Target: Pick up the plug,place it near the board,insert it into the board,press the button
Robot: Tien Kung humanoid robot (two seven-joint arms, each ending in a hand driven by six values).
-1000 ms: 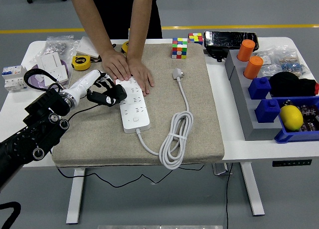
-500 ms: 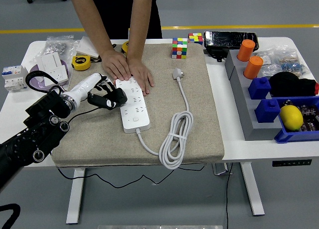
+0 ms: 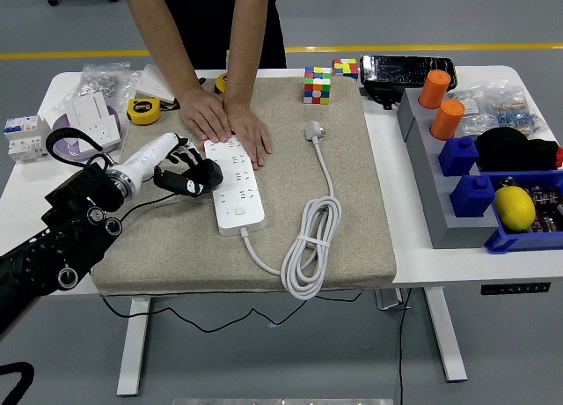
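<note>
The black plug is in the left hand, whose fingers are curled around it, and it touches or nearly touches the left edge of the white power strip that lies on the beige mat. I judge the insertion is not yet done: the plug seems beside the sockets, not over one. The risk is that its pins meet the plastic between the holes, so a push would shove the strip sideways or tip the plug in the fingers. A person at the far side presses two hands flat on the far end of the strip, which should stop sliding, but those hands are near the robot's fingers. I count one black plug, one strip, one white plug with a coiled cable, two colour cubes, two orange cylinders, two yellow tape measures. The right arm is not visible.
</note>
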